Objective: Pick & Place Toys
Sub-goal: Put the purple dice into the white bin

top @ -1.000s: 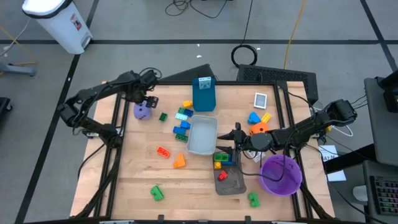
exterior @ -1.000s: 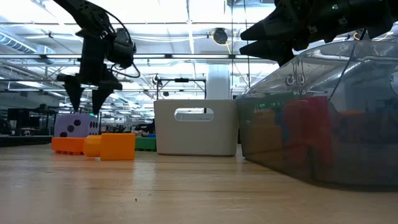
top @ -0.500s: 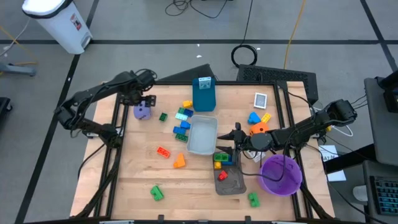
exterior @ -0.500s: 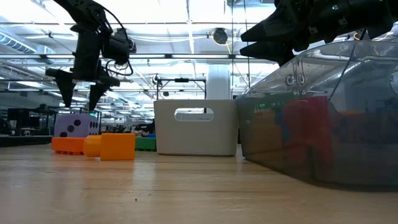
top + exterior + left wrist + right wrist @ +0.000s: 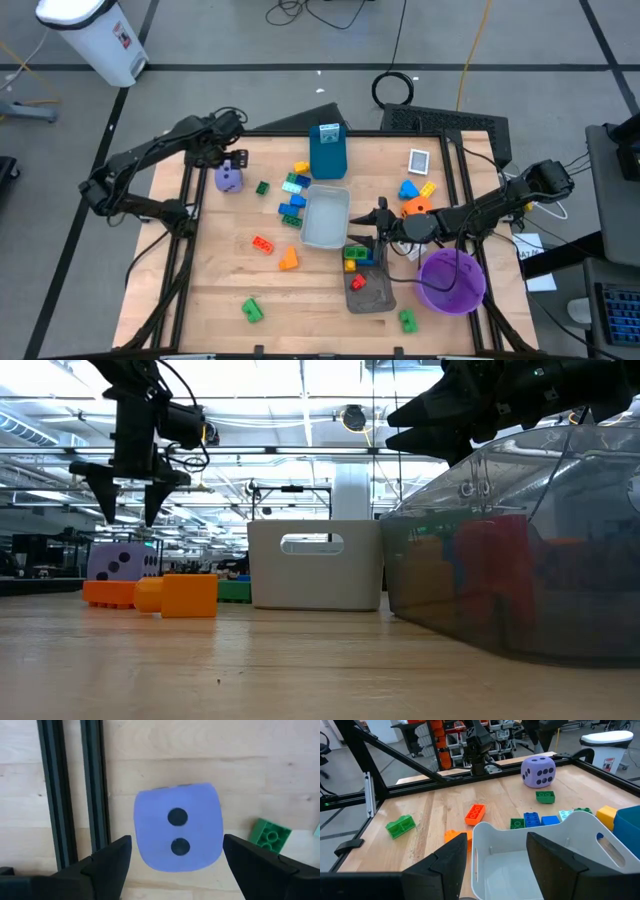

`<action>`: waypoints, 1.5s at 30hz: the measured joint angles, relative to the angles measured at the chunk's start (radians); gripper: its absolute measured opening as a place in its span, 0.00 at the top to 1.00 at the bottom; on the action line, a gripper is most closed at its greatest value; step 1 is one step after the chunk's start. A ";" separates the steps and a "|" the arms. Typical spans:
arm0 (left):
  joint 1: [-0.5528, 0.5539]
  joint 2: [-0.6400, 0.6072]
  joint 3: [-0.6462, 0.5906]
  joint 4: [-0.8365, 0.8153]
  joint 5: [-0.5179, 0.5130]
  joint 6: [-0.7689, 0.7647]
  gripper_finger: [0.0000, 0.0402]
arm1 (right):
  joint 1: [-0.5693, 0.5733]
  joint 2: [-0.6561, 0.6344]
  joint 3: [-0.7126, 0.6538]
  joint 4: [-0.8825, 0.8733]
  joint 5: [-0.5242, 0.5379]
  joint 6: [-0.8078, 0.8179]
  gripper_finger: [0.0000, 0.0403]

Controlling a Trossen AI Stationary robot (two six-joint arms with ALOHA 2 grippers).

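Note:
The purple die [image 5: 229,178] rests on the table at the far left, two dots up [image 5: 178,826]. My left gripper [image 5: 226,156] hangs open right above it, pointing down, one finger on each side and clear of it [image 5: 127,510]. Bricks lie scattered: a blue-green cluster [image 5: 293,190], a red one [image 5: 263,243], an orange one [image 5: 288,260], a green one [image 5: 251,310]. The orange die [image 5: 416,207] sits at the right. My right gripper [image 5: 375,222] is held level, open and empty, above the light grey tray [image 5: 530,845].
A light grey tray [image 5: 325,215] and a dark grey tray [image 5: 368,285] holding bricks stand mid-table. The purple bowl [image 5: 452,280] is at the near right, and a blue box [image 5: 328,150] at the far middle. Black frame rails [image 5: 70,795] run beside the purple die.
My left gripper has risen straight off the purple die and rolled a little about its own axis, its fingers staying equally wide. The die has stayed on the table.

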 joint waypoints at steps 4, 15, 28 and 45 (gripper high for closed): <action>0.009 0.000 -0.021 0.006 0.018 -0.030 0.20 | 0.000 0.000 0.000 0.000 0.000 0.007 0.51; 0.022 0.000 -0.095 0.048 0.050 -0.039 0.01 | 0.000 0.000 0.000 0.000 -0.002 0.011 0.51; 0.022 0.000 -0.095 0.117 0.071 -0.041 0.01 | 0.000 0.000 0.000 0.000 -0.002 0.011 0.51; 0.022 0.052 -0.095 0.141 0.036 -0.059 0.00 | 0.000 0.000 0.000 0.000 -0.003 0.011 0.51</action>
